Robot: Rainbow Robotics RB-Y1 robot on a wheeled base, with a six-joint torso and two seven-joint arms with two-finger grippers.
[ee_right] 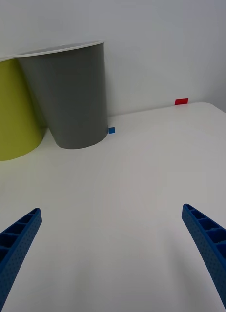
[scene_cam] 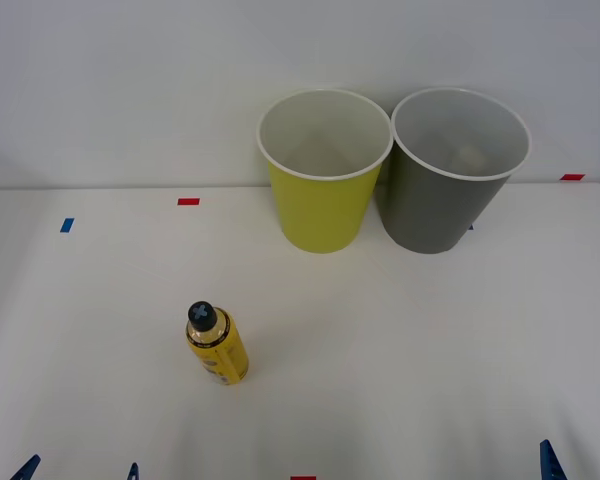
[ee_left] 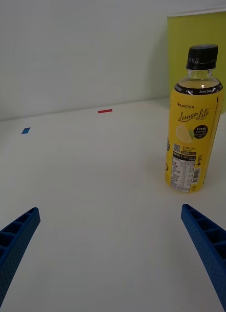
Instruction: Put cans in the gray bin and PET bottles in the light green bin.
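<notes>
White matte table, flat and smooth, carries everything. Far ahead of both grippers stand the light green bin and the gray bin, touching or nearly so; both are tall tapered round plastic with white rims and pale insides. The gray one sits ahead of the right gripper, the green one further toward the left side. The PET bottle stands upright, long axis vertical, just ahead of the left gripper and slightly off toward the right finger. It has glossy clear plastic, a yellow label and a black ribbed cap. Left arm is clearly nearer. Both grippers are spread wide and hold nothing, blue ribbed fingers low over the table. The pickup likely falls to the left.
</notes>
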